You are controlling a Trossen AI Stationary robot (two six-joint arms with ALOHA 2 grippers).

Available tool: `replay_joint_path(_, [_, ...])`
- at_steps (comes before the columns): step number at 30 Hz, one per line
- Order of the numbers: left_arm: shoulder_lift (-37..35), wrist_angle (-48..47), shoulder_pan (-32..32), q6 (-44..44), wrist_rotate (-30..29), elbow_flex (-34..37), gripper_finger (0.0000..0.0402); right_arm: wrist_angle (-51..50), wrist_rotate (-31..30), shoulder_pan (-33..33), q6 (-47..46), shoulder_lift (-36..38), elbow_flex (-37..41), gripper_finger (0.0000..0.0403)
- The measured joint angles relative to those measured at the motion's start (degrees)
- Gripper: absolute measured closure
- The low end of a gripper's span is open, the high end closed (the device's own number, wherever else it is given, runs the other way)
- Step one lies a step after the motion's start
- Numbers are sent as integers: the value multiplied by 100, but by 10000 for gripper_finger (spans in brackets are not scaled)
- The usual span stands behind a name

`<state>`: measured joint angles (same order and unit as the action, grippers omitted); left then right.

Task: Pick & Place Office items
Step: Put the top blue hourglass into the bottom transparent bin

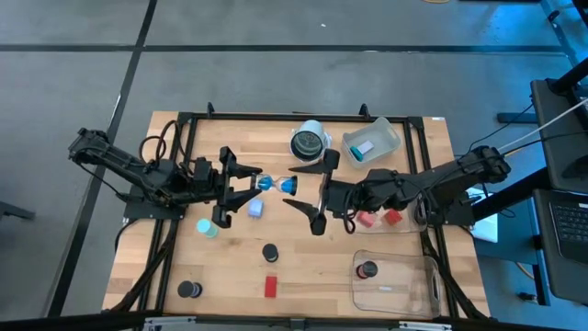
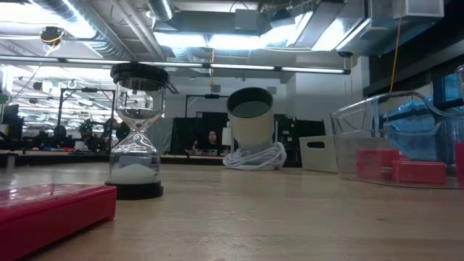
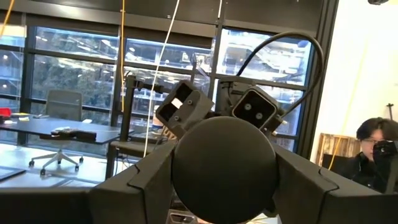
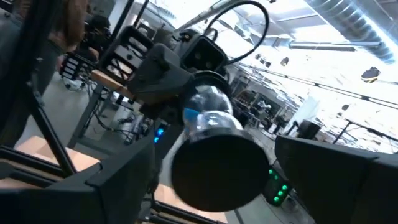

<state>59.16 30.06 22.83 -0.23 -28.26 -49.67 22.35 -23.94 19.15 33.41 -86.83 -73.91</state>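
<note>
A small hourglass with blue sand and black end caps hangs level above the table's middle, between my two grippers. My left gripper is shut on its left end. My right gripper is open, its fingers standing on either side of the hourglass's right end cap; whether one finger touches it, I cannot tell. On the table lie a pale blue rectangle, a teal round piece, black-capped hourglasses and a red block. My left gripper pinches the hourglass's left end cap between its two fingers, one on each side of the round cap. The fingers come level from the table's left, along the hourglass. The hourglass lies level, lifted clear of the table, its other end toward my right gripper.
A round white-and-dark bowl-like thing and a clear bin with a pale blue piece stand at the back. Two red blocks lie under the right arm. A clear bin at the front right holds a black-capped piece.
</note>
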Motion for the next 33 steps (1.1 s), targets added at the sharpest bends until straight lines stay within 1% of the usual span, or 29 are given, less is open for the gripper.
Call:
replay_joint_path(4, [0, 23, 0, 65, 111, 0, 187, 7, 23, -47, -112, 0, 0, 87])
replay_joint_path(13, [0, 22, -2, 138, 117, 0, 187, 0, 204, -69, -230, 0, 0, 166])
replay_joint_path(16, [0, 22, -1, 138, 112, 0, 187, 5, 249, -71, -256, 0, 0, 185])
replay_joint_path(20, [0, 22, -2, 146, 108, 0, 187, 7, 251, -71, -260, 0, 0, 186])
replay_joint_path(25, [0, -10, 0, 143, 75, 0, 178, -6, 254, -69, -282, 0, 0, 172])
replay_joint_path(29, [0, -28, 0, 140, 49, 0, 160, -4, 254, -69, -317, 0, 0, 187])
replay_joint_path(33, [0, -28, 0, 114, -127, 0, 147, -4, 243, -69, -376, 0, 0, 188])
